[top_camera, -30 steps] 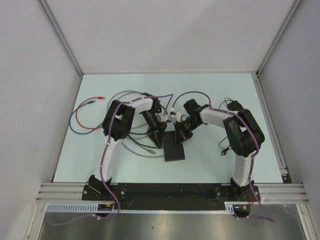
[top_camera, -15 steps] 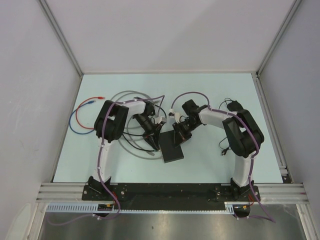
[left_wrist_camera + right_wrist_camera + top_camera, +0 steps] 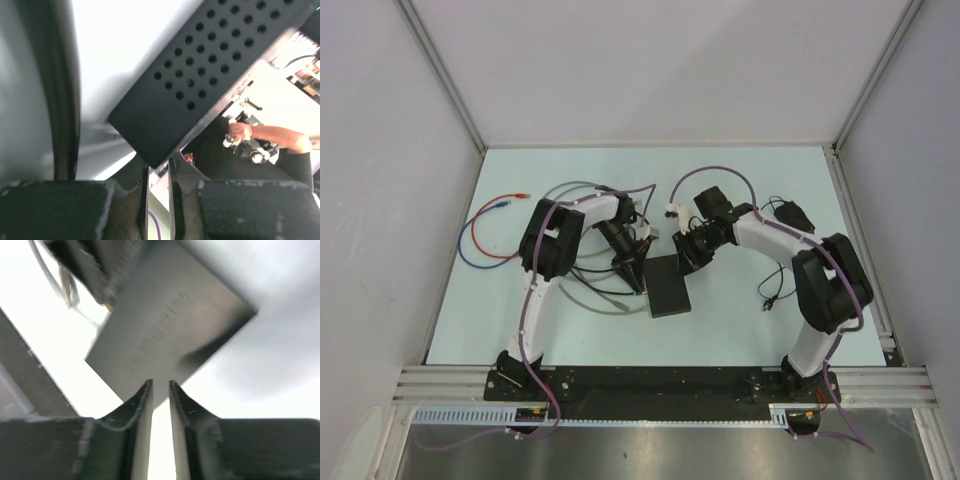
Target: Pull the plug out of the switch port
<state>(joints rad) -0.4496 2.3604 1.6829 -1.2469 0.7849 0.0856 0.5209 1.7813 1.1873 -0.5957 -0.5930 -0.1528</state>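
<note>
Flanking the black switch (image 3: pixel 668 292): left gripper (image 3: pixel 632 272) and right gripper (image 3: pixel 684 260), fingers (image 3: pixel 137 415) nearly together; plug hidden, pull likely unfinished.

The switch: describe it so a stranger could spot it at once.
On the pale table, look near the middle, between the left tool and right tool. The switch sits there: a matte-black rectangular box, the only solid slab among thin looping cables.

A red-and-blue cable (image 3: pixel 470 235) loops on the table's (image 3: pixel 740 320) left.
</note>
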